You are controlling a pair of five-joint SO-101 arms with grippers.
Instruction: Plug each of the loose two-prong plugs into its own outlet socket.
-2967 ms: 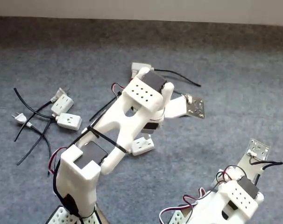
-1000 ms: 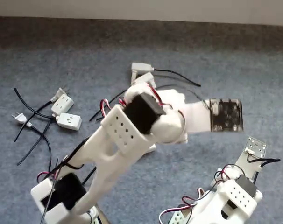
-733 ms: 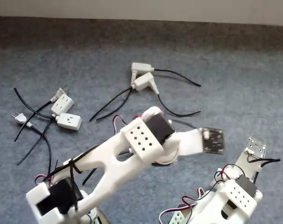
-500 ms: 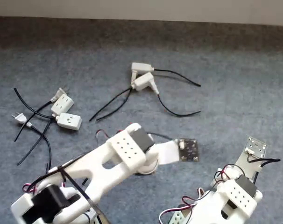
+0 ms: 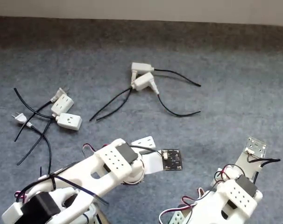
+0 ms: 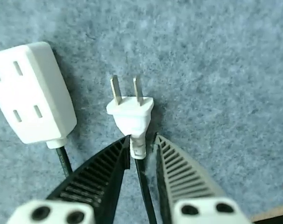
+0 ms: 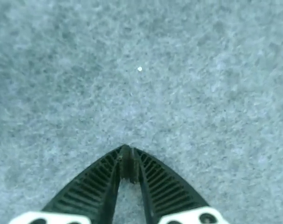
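The left arm (image 5: 113, 161) has drawn back from the far middle of the counter (image 5: 235, 84) to its near part and now sits low, while the right arm (image 5: 237, 196) has not moved. The withdrawal uncovers two white fittings (image 5: 141, 68) lying together at the far middle, black cords trailing from them. The left jaws are partly open around the neck of a white plug (image 6: 130, 109); the right jaws are clenched on nothing. The plug lies on the counter with its long axis in line with the jaws and both prongs pointing away from them. A socket block (image 6: 31, 93) lies just beside it, not touching, slots up and roughly parallel. Open counter runs wide on the right. Toward the left edge lie two more socket blocks (image 5: 69, 121) and a loose plug (image 5: 20, 118) among cords.
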